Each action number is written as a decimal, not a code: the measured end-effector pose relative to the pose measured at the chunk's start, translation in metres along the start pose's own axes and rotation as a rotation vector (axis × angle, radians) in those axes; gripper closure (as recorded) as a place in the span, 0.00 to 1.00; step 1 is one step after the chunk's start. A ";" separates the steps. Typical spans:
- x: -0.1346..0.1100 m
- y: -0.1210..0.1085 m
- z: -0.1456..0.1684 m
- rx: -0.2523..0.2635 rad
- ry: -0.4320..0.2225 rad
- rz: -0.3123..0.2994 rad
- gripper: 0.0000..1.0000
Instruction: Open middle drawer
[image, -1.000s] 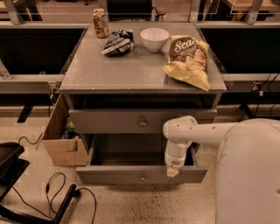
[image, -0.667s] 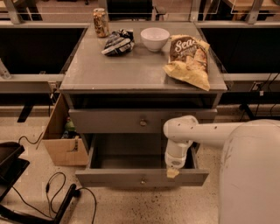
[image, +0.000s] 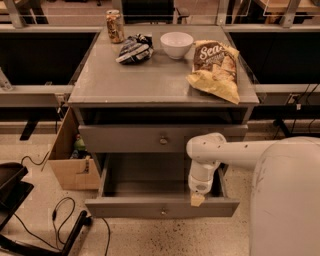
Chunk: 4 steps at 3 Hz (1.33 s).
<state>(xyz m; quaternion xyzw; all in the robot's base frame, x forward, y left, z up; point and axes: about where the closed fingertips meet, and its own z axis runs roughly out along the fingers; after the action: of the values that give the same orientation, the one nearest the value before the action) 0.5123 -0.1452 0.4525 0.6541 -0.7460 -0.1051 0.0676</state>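
Note:
The middle drawer (image: 130, 207) of the grey cabinet stands pulled out toward me, and its inside looks empty. Its small round knob (image: 163, 212) sits at the centre of the front panel. My gripper (image: 197, 199) hangs from the white arm (image: 225, 150). It points down at the top edge of that drawer's front, to the right of the knob and astride that edge. The drawer above (image: 125, 139) is shut, with its own knob (image: 163, 140). Anything below the open drawer is hidden.
On the cabinet top (image: 125, 85) are a can (image: 115, 26), a dark snack bag (image: 135, 48), a white bowl (image: 176, 44) and a chip bag (image: 216, 70). An open cardboard box (image: 70, 155) stands at the left of the cabinet. Black equipment and cables (image: 15, 200) lie on the floor at the left.
The drawer has slid a little farther out toward me, and my gripper has moved with its front edge.

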 end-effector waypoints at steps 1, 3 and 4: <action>0.003 0.016 0.000 -0.032 0.002 -0.002 1.00; 0.004 0.032 0.001 -0.070 0.004 -0.006 1.00; 0.003 0.034 -0.001 -0.077 0.001 -0.010 1.00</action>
<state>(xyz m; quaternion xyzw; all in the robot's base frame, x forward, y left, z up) 0.4794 -0.1438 0.4616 0.6547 -0.7382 -0.1337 0.0927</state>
